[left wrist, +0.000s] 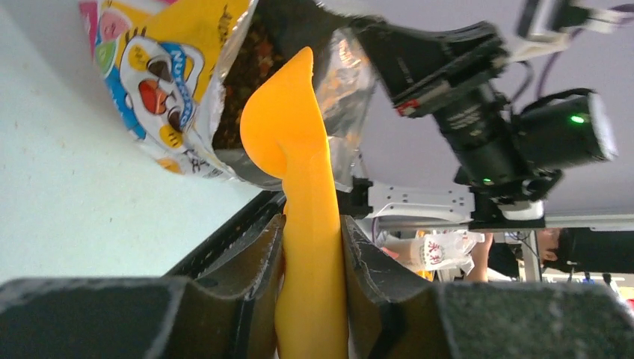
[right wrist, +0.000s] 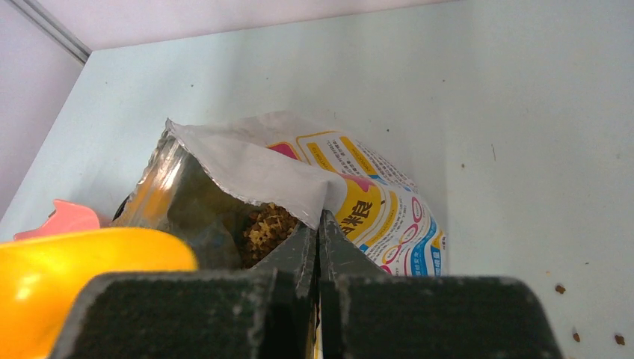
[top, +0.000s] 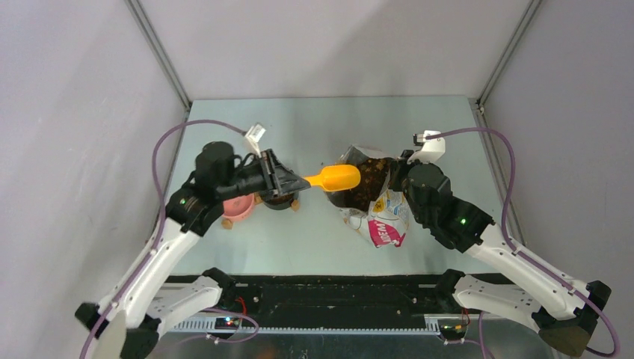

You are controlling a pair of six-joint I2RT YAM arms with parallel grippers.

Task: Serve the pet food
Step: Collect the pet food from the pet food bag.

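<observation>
Pinching the crinkly foil rim of the bag (right wrist: 374, 202), the right gripper (right wrist: 318, 224) is closed flat on it and props the mouth open. The left gripper (left wrist: 312, 224) clamps the stiff, light scoop (left wrist: 295, 142) by its handle, with the bowl just ahead at that mouth. The pet food (right wrist: 268, 224) lies inside the bag, just beyond the right fingertips. It looks loose, light and quick to spill, so it is probably best lifted by scoop and carried level.

The scoop (top: 340, 178) blocks the bag (top: 385, 224) mouth, the right tool (right wrist: 319, 222) pinches its rim, bowls (top: 238, 209) sit left; the far table (top: 321, 123) lies open.
</observation>
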